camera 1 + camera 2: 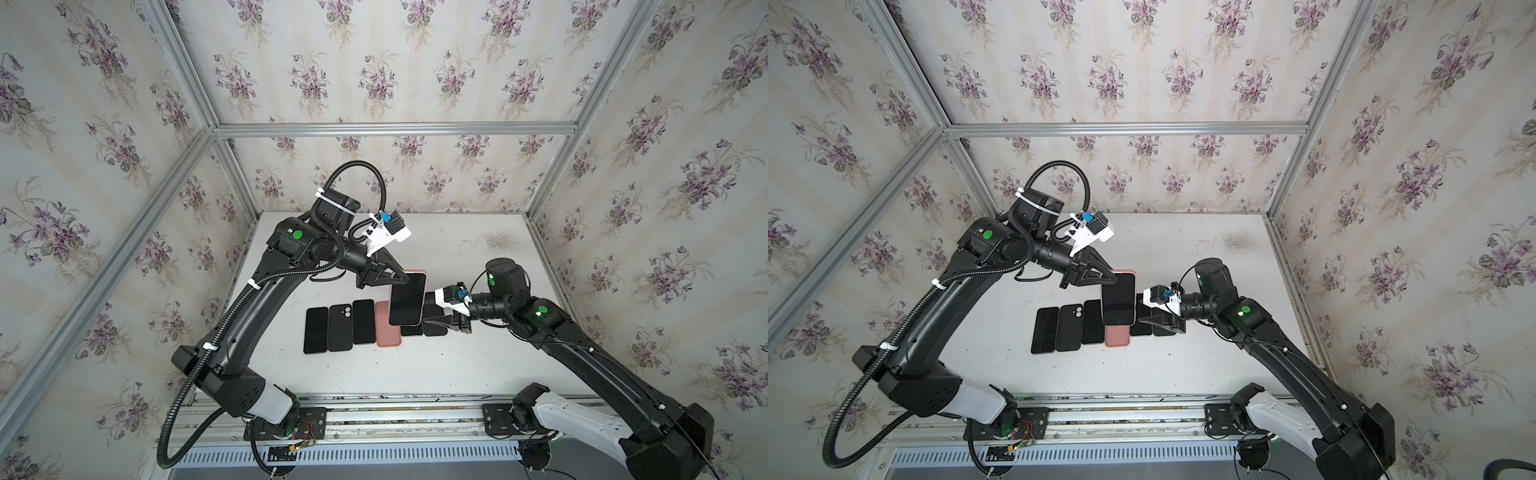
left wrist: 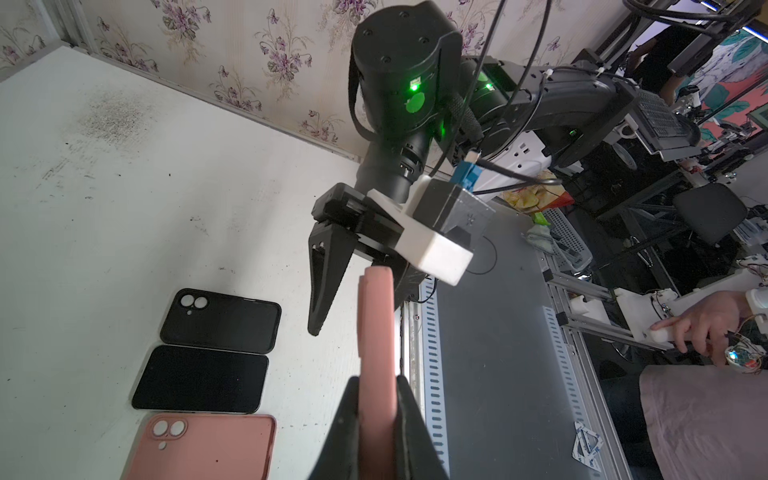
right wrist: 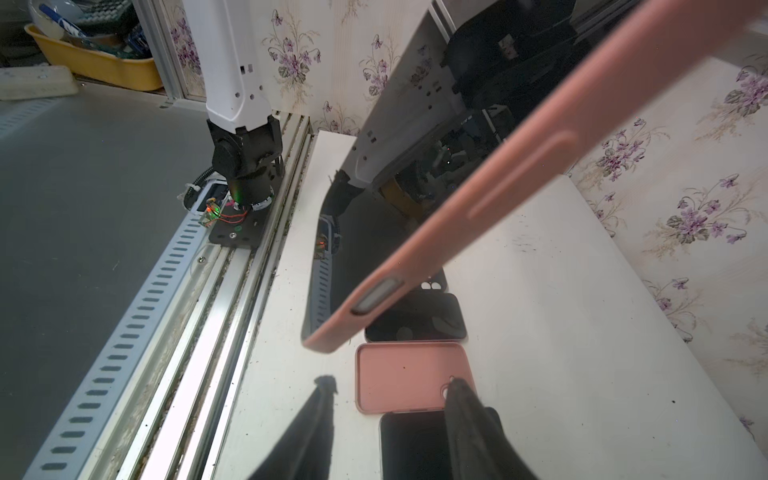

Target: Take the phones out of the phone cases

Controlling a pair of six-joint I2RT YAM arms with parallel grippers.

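The left tool point(image 2: 376, 419) pinches the far end of the phone point(image 1: 407, 300), which sits in its pink phone case point(image 2: 375, 340) and is held screen-up above the table point(image 1: 478, 365). The right tool point(image 3: 391, 381) is spread just beside the phone's lower edge, gripping nothing. Beneath lies a row: black slabs point(image 1: 316, 330), a black case point(image 1: 340, 327) with camera cut-outs, an empty pink case point(image 1: 386, 334), and dark pieces point(image 1: 434, 330) partly hidden by the right tool. Whether these are phones or cases, I cannot tell.
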